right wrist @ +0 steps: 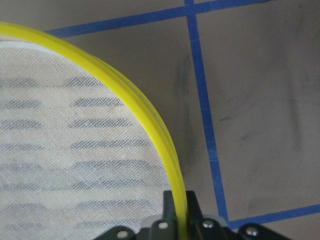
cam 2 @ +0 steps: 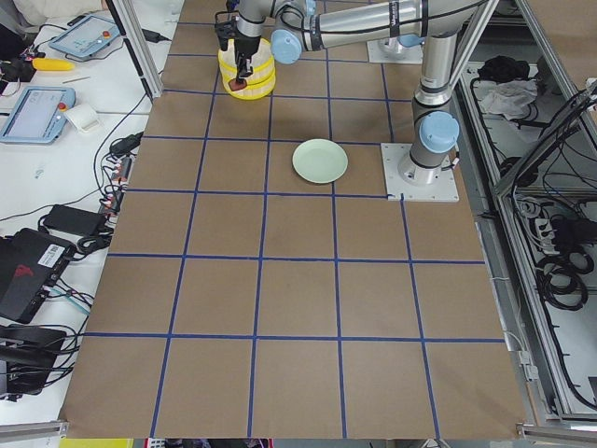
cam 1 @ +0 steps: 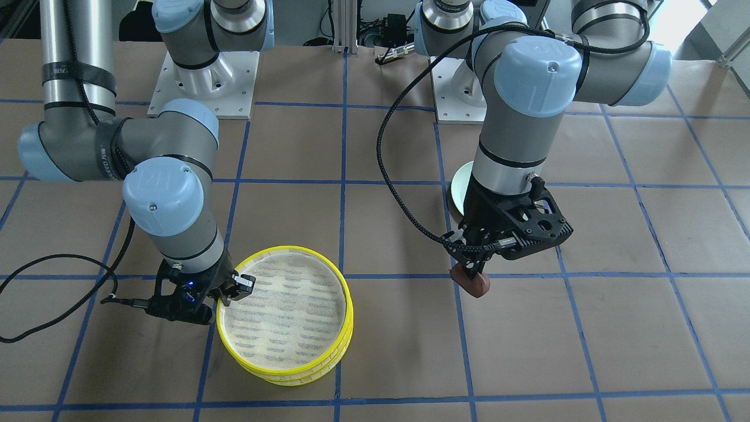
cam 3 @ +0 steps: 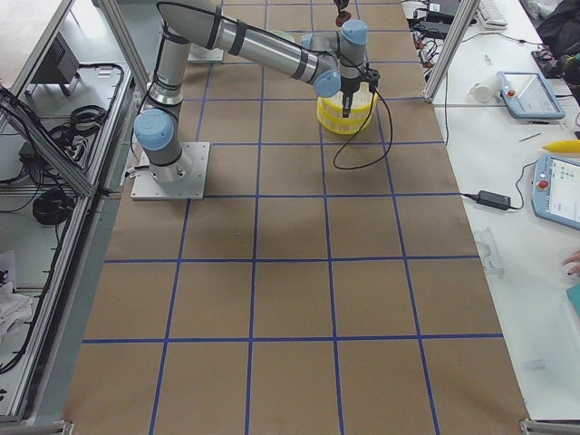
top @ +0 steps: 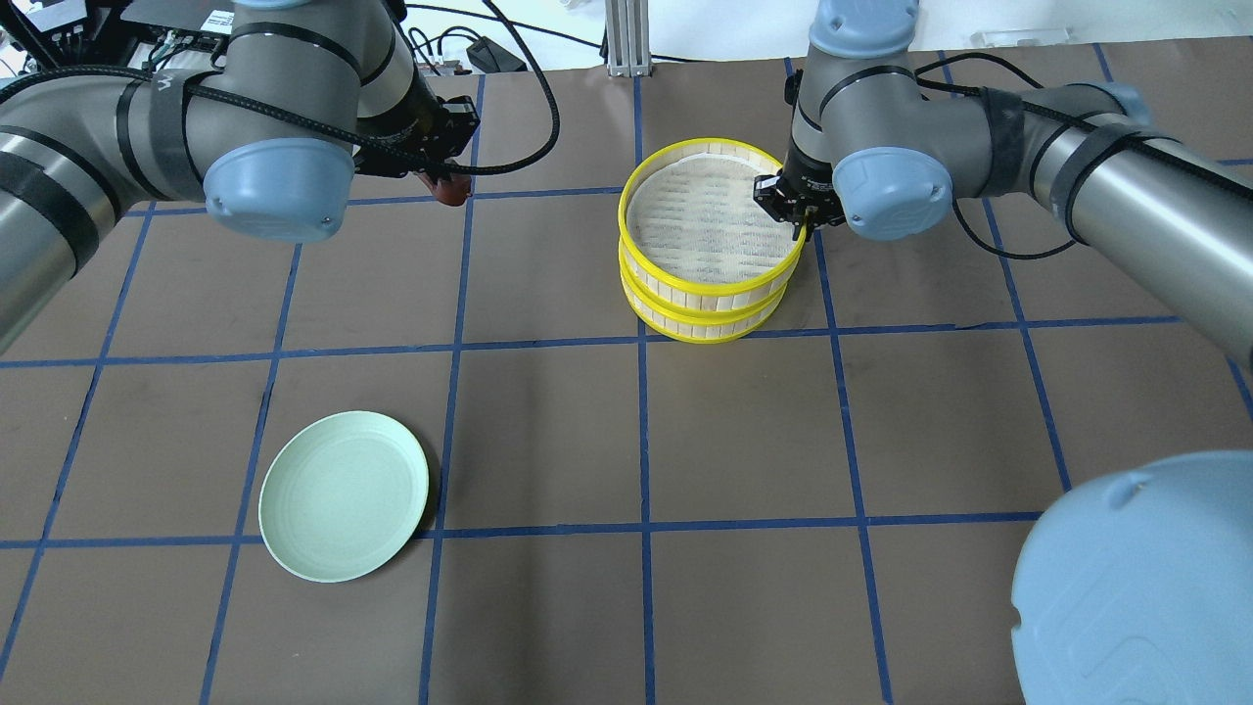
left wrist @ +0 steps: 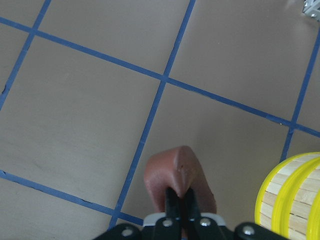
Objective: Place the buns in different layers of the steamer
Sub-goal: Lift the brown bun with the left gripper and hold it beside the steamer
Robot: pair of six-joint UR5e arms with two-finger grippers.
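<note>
Exterior front-facing view: left hand (cam 1: 470,271), clamped on the reddish-brown bun (cam 1: 479,285), should next reach the top steamer tray (cam 1: 287,310) pinched in right hand (cam 1: 225,300).

Open counter (top: 548,264) lies between the left tool (top: 445,185), clamping the brown bun (top: 453,195), and the stacked steamer trays (top: 685,291). The right tool (top: 799,220) blocks only the rim's far side.
</note>
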